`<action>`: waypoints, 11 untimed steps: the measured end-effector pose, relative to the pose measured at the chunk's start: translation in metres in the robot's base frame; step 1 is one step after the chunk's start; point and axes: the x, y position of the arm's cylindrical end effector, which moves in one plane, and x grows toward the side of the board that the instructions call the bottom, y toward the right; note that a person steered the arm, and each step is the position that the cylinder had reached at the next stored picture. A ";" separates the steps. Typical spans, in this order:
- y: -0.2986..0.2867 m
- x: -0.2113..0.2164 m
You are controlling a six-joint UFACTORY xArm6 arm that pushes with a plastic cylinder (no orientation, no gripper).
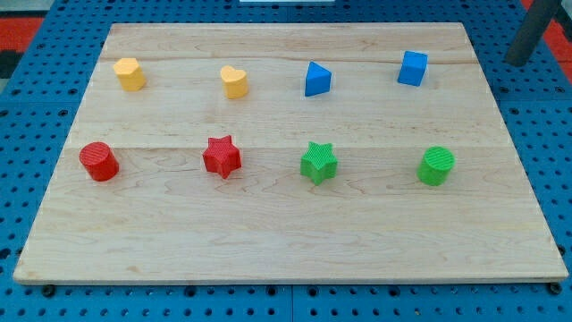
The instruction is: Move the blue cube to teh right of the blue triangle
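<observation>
The blue cube point(412, 68) sits near the view's top right of the wooden board point(286, 241). The blue triangle point(316, 79) sits to its left in the same row, about a hundred pixels away. My dark rod comes in at the view's top right corner. Its tip point(518, 59) is off the board's right edge, over the blue pegboard, well to the right of the blue cube and touching no block.
In the top row, a yellow block point(130, 73) at left and a yellow heart point(234, 81). In the lower row, a red cylinder point(98, 161), a red star point(222, 156), a green star point(318, 163) and a green cylinder point(436, 166).
</observation>
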 end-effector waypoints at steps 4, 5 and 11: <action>-0.171 0.029; -0.145 0.000; -0.153 0.026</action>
